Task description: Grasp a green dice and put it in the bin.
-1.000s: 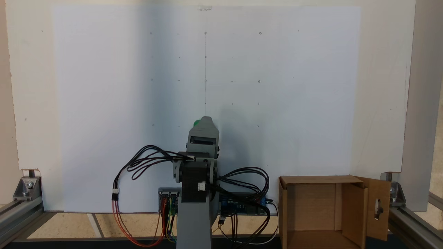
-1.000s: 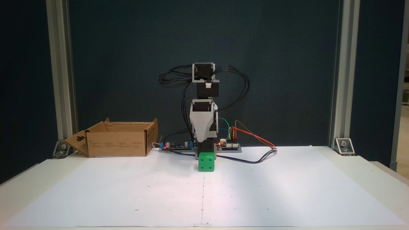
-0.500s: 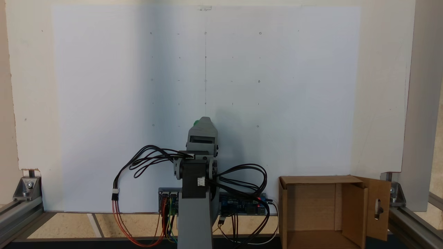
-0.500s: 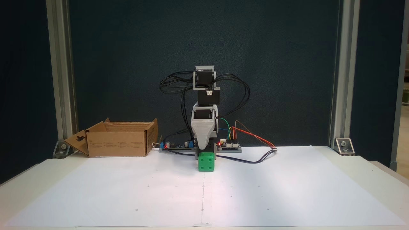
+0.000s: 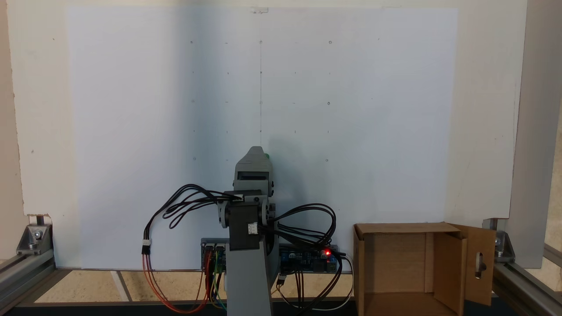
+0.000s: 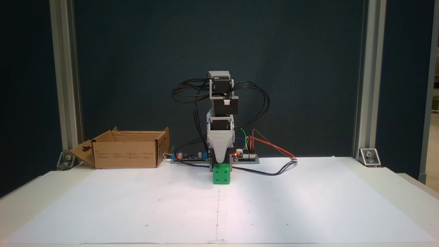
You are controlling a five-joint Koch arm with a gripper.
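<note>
My arm (image 6: 221, 103) stands folded over its base, upper joints stacked, forearm angled down toward the table. My gripper (image 6: 220, 161) points straight downward, one jaw hiding the other, so its opening stays unreadable.

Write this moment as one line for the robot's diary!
phase: reaching | gripper: low over green dice, grip unclear | dice: on white paper | bin: apart, at left in that fixed view

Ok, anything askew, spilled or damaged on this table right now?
Nothing stands out. The green dice sits flat on the white paper, the cardboard bin stands upright with flaps open, and the gripper hangs just above the dice.
</note>
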